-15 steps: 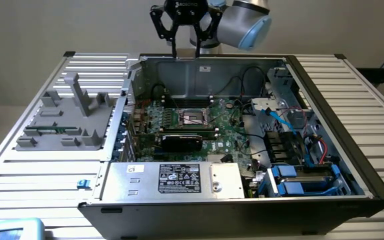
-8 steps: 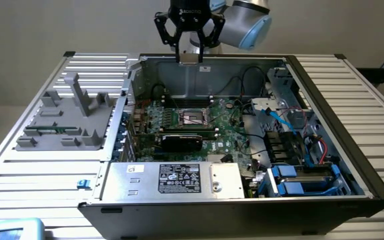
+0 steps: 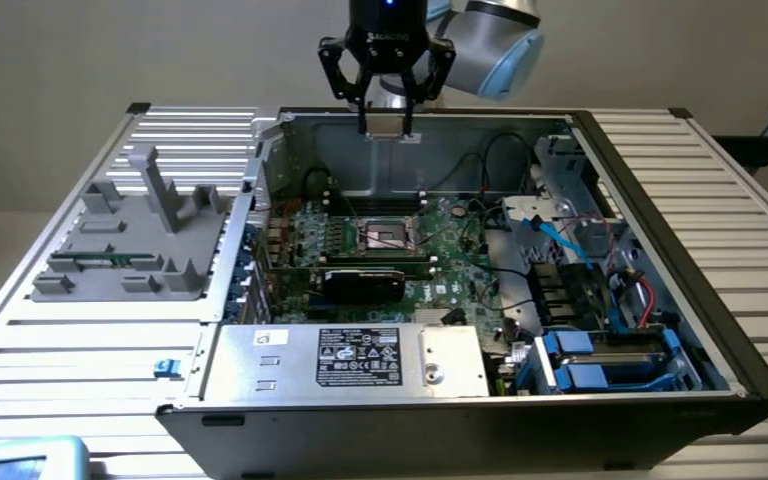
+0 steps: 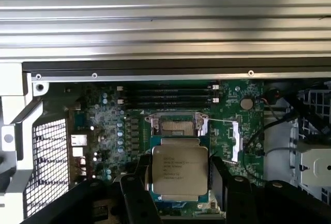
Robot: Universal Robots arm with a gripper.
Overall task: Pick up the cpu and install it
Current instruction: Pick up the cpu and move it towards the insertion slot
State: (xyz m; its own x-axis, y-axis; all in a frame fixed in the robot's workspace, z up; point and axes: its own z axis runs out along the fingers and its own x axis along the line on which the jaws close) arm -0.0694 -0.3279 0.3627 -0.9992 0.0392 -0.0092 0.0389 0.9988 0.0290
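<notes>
The cpu (image 3: 387,126), a small flat square chip with a silvery top, hangs in the air over the motherboard of the open computer case (image 3: 651,230). My gripper (image 3: 387,130) is shut on it, one finger on each side edge. In the wrist view the cpu (image 4: 179,168) sits level between the two black fingers (image 4: 135,195), printed side facing the camera. Well below it lies the motherboard socket (image 3: 387,235), uncovered inside its silvery frame. The same socket (image 4: 177,127) shows just past the chip's edge in the wrist view.
A grey fixture block (image 3: 131,245) stands on the slatted table (image 3: 77,340) at the exterior view's left. Inside the case are a silver white-labelled box (image 3: 344,360), a black card (image 3: 364,283), memory slots (image 4: 170,93), loose cables (image 3: 491,160) and blue drive bays (image 3: 598,360).
</notes>
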